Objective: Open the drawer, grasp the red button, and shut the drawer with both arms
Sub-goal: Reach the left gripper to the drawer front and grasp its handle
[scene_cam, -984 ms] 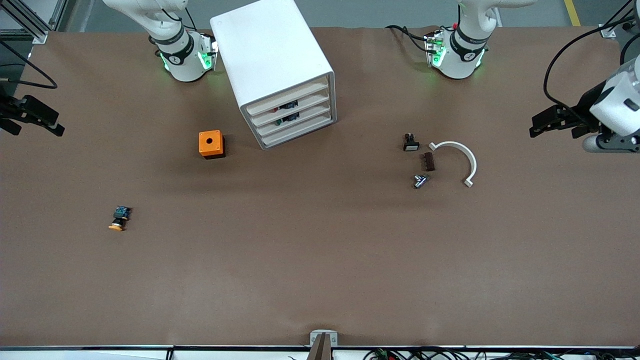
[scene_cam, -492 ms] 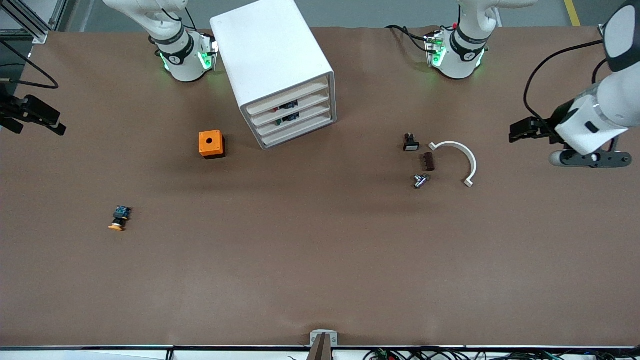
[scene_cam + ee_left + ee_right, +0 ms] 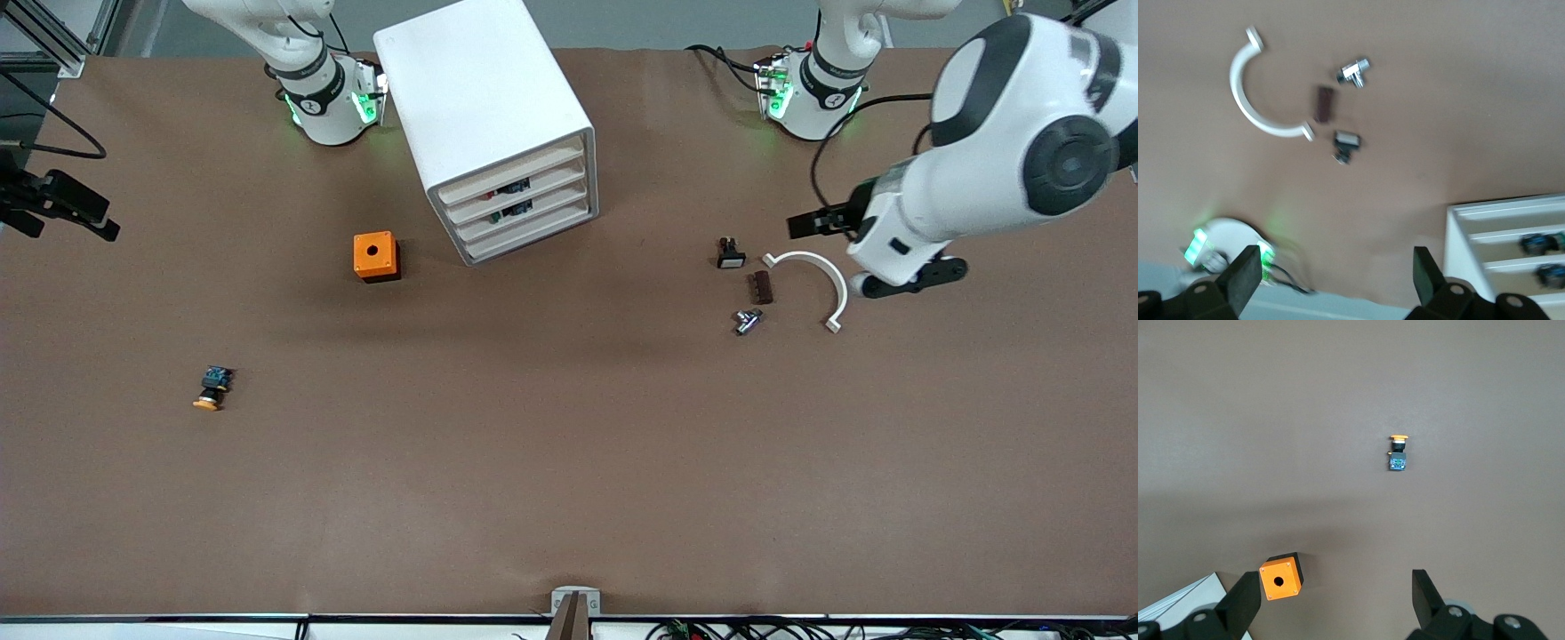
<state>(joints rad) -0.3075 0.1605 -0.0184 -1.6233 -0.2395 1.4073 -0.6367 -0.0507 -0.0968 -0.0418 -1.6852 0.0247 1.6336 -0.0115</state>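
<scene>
The white cabinet (image 3: 484,107) stands near the robots' bases, its four drawers (image 3: 520,203) all pushed in. A small dark part with a reddish end, the button (image 3: 505,189), shows in the gap above the second drawer from the top. In the left wrist view the drawers (image 3: 1511,233) show with two black-and-blue parts. My left gripper (image 3: 800,224) (image 3: 1335,283) hangs open and empty over the table beside a white curved piece (image 3: 813,280). My right gripper (image 3: 71,222) (image 3: 1335,607) waits open and empty at the right arm's end of the table.
An orange cube with a hole (image 3: 375,256) (image 3: 1279,577) sits beside the cabinet. A yellow-capped button (image 3: 212,389) (image 3: 1399,452) lies nearer the front camera. A small black switch (image 3: 730,253), a brown block (image 3: 761,286) and a metal fitting (image 3: 747,321) lie by the curved piece.
The left arm has swung in from its end of the table toward the middle, bringing its open gripper beside the curved piece. The right gripper has barely moved.
</scene>
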